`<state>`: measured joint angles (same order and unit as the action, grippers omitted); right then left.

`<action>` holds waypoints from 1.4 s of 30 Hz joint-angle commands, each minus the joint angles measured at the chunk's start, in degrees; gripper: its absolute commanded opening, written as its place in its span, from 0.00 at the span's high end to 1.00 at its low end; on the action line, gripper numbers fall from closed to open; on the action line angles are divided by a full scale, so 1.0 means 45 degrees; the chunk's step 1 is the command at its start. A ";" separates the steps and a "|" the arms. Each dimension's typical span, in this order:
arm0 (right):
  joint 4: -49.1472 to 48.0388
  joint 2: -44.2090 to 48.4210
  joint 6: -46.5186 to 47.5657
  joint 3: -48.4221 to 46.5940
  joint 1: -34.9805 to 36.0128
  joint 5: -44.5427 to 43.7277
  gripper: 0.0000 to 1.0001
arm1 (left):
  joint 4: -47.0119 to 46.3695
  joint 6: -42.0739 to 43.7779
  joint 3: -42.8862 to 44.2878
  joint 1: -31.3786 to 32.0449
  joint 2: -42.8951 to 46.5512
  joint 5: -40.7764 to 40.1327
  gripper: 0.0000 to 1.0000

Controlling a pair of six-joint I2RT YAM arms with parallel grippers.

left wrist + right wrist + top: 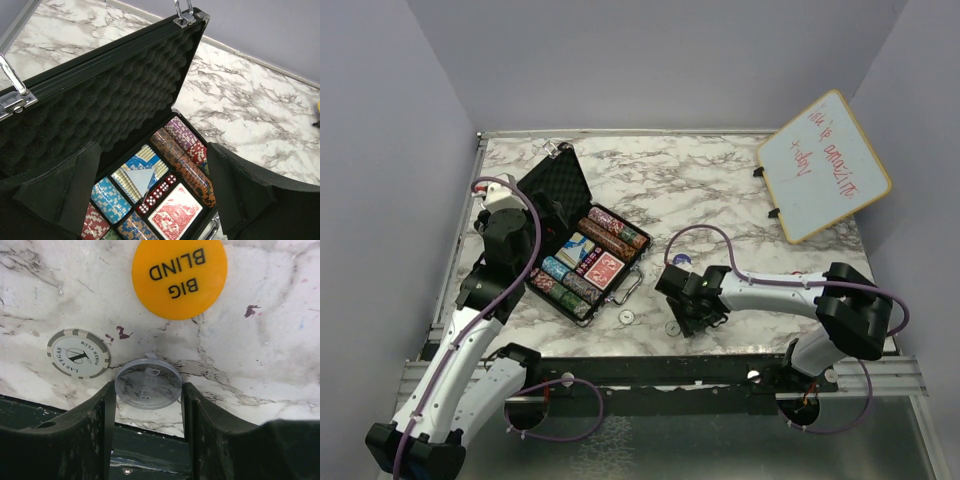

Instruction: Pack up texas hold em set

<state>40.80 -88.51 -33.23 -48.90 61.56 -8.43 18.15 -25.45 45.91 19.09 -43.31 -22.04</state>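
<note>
From above, we see the open case [582,250] left of centre on the bench [720,190]. Its long axis runs diagonally and the lid is raised toward the left arm. A whiteboard [825,165] with unreadable red scrawl sits far right of the case.

Left wrist: the left tool [154,150] gapes wide and empty over the case's chips [182,165] and dice [159,190].

Right wrist: the right tool [147,390] is narrowed around a clear button [148,383]; we cannot tell whether it grips. Nearby are a "BIG BLIND" button [179,276] and a "LAS VEGAS POKER CLUB" chip [78,354].
</note>
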 commanded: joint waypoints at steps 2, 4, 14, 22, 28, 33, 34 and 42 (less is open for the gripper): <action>0.0634 0.0231 -0.0646 -0.1151 0.0090 -0.1539 0.62 | -0.0264 0.0041 -0.0221 -0.0083 0.0517 0.0437 0.06; 0.0565 0.0410 -0.0422 -0.1967 0.0089 -0.1866 0.62 | -0.0280 0.0021 -0.0236 -0.0083 0.0534 0.0491 0.06; -0.2265 -0.2338 0.2511 -0.6794 0.0080 -0.2282 0.61 | -0.0324 0.0029 -0.0234 -0.0141 0.0646 0.0537 0.06; -0.2130 -0.6010 0.3361 -1.0491 0.0082 -0.2087 0.61 | -0.0080 -0.0022 -0.0172 -0.0161 0.1040 -0.0314 0.06; -0.1905 -0.7279 0.3450 -1.1653 0.0070 -0.1424 0.59 | 0.0053 -0.0105 -0.0206 -0.0179 0.1342 -0.0961 0.06; -0.1165 -0.7787 0.3378 -1.2022 0.0070 -0.0940 0.55 | 0.0048 -0.0067 -0.0237 -0.0200 0.1343 -0.0944 0.06; -0.1103 -0.7765 0.3339 -1.1991 0.0080 -0.0811 0.54 | 0.0031 -0.0067 -0.0241 -0.0200 0.1326 -0.0925 0.06; -0.0850 -0.7797 0.3167 -1.1840 0.0071 -0.0720 0.25 | -0.0120 -0.0031 -0.0299 -0.0239 0.1266 -0.0613 0.06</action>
<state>34.72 -122.37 -18.70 -101.32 61.56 -12.34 18.22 -25.69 45.47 18.37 -37.67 -24.91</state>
